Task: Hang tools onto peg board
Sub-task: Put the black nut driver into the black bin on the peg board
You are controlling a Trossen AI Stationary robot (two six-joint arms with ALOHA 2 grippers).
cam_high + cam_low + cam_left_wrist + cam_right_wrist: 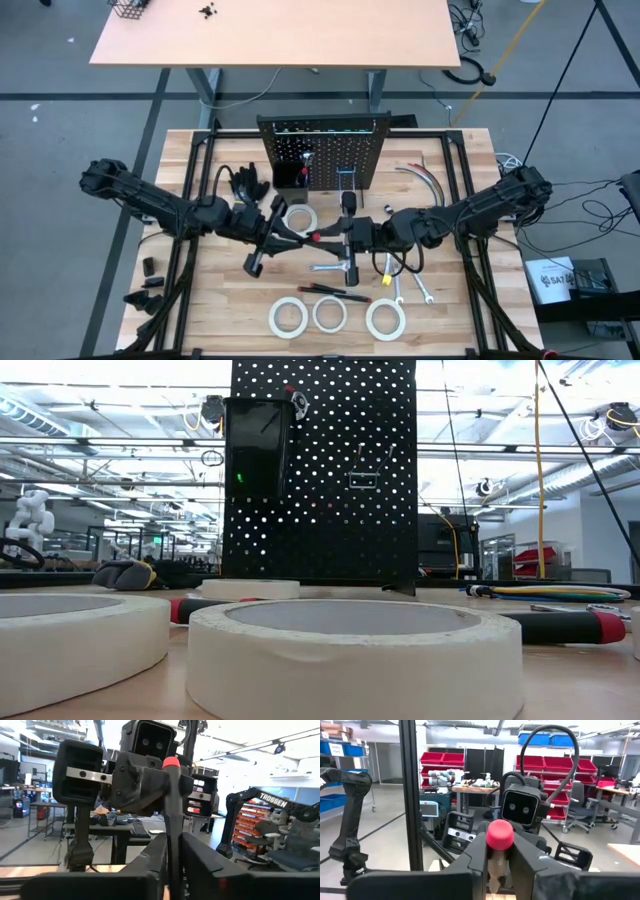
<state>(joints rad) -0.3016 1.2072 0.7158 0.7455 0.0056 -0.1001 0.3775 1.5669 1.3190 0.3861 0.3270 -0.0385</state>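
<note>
A thin red-and-black screwdriver [320, 238] hangs level above the table's middle, between my two grippers. My left gripper [298, 238] comes from the table's left and is letting go of it. My right gripper [347, 237] comes from the right and is shut on its other end. The black peg board [322, 150] stands upright at the far middle, with a small black bin [258, 448] on it. Three white tape rolls [330, 314] lie near the front edge and one more [299, 218] lies before the board. Silver wrenches [400, 290] and a ratchet [335, 268] lie flat on the table. My left gripper is letting go of the screwdriver's black handle [173, 847] between its two fingers. It comes level from the table's left, its fingers along the tool. The handle runs on past the fingertips to a red end [171, 763]. The tool is clear of the table. My right gripper has the screwdriver's red end [499, 835] between its two fingers [476, 855]. It comes level from the table's right, facing my left gripper. The tool is in the air, roughly level.
More screwdrivers [335, 292] lie on the table between the grippers and the front tape rolls. Black gloves [250, 182] lie left of the board, curved grey hoses [425, 178] to its right. A second table [280, 30] stands beyond the far edge.
</note>
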